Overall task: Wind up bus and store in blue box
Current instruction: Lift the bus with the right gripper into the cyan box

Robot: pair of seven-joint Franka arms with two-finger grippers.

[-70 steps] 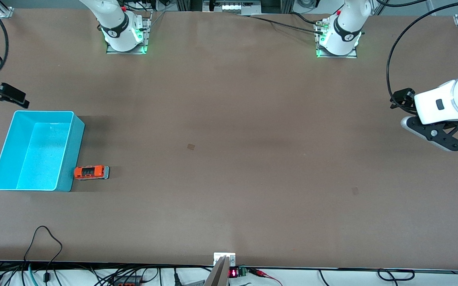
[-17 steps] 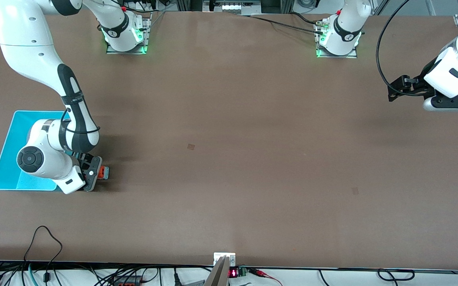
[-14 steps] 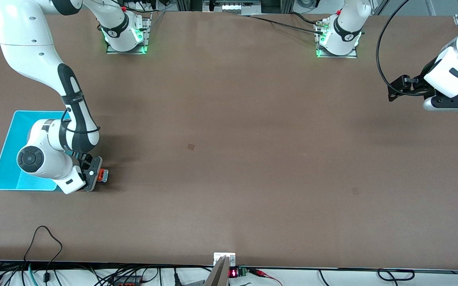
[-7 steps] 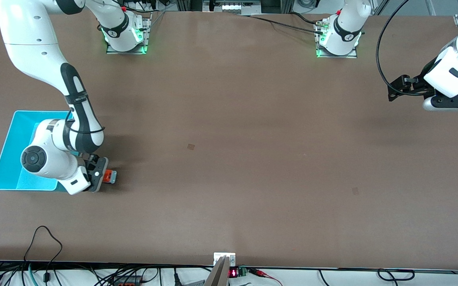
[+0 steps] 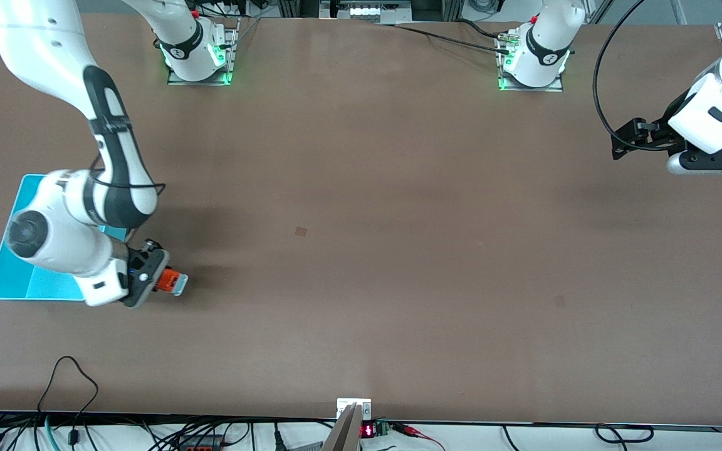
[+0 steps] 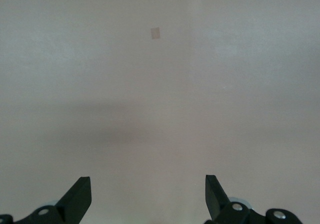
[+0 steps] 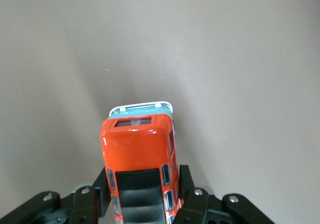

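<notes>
My right gripper [image 5: 155, 280] is shut on the bus [image 5: 171, 282], a small orange toy with dark roof windows. In the right wrist view the bus [image 7: 139, 151] sticks out from between the black fingers [image 7: 186, 181], which press on its two sides, with bare table under it. It is held low beside the corner of the blue box [image 5: 4, 275] that is nearest the front camera. The right arm hides much of the box. My left gripper [image 5: 680, 166] waits open and empty over the left arm's end of the table, with its fingers [image 6: 80, 196] wide apart.
The brown table top spreads from the box toward the left arm's end, with small tape marks [image 5: 301, 231] on it. Cables [image 5: 73, 376] and a small device [image 5: 353, 413] lie along the edge nearest the front camera.
My right gripper has come down to the bus beside the box and closed on it. The left arm has turned and shifted a little.
</notes>
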